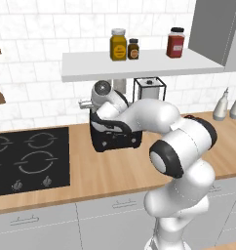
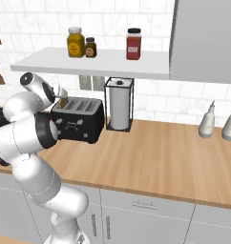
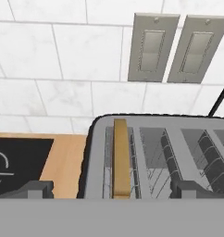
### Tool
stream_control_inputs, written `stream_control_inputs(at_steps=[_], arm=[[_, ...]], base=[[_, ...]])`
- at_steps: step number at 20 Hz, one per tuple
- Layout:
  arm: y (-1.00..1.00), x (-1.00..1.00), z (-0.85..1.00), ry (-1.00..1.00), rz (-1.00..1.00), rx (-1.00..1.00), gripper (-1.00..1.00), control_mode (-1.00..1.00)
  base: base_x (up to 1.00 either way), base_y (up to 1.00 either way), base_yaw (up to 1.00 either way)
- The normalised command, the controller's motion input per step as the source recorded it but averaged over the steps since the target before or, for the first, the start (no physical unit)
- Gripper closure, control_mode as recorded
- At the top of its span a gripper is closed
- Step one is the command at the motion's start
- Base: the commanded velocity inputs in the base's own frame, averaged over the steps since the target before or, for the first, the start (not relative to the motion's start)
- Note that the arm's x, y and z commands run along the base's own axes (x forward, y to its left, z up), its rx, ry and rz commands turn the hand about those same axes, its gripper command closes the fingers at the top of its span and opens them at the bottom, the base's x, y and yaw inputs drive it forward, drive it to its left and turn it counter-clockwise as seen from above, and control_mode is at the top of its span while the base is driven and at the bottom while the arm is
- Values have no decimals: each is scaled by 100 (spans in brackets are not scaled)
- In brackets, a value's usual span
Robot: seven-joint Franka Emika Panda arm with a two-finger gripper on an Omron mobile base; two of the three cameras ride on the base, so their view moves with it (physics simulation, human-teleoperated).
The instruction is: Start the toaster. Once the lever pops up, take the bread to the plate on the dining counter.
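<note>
On my left the black cooktop (image 1: pixel 29 158) lies flush in the wood counter (image 1: pixel 115 168), with bare wood between its edge and the toaster (image 2: pixel 79 119). My pincer (image 3: pixel 111 190) hangs released over the toaster's left end, fingertips (image 3: pixel 37 189) spread wide, nothing between them. The bread (image 3: pixel 121 157) stands on edge in the leftmost slot, its top rising past the silvery rim. Just right of the toaster stands the paper towel holder (image 2: pixel 119 105); beyond it the counter runs open to two white bottles (image 2: pixel 217 121).
</note>
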Motion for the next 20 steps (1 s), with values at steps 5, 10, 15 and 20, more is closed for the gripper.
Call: stream_control_inputs(at_steps=[5, 10, 15, 20], arm=[[-1, 12, -14, -4, 0, 0, -100, -100], [-6, 0, 0, -6, 0, 1, -100, -100], [-17, 0, -11, -2, 0, 3, -100, -100], [-5, 0, -21, 0, 0, 0, -100, -100]], base=[[0, 0, 0], [0, 0, 0], [0, 0, 0], [0, 0, 0]])
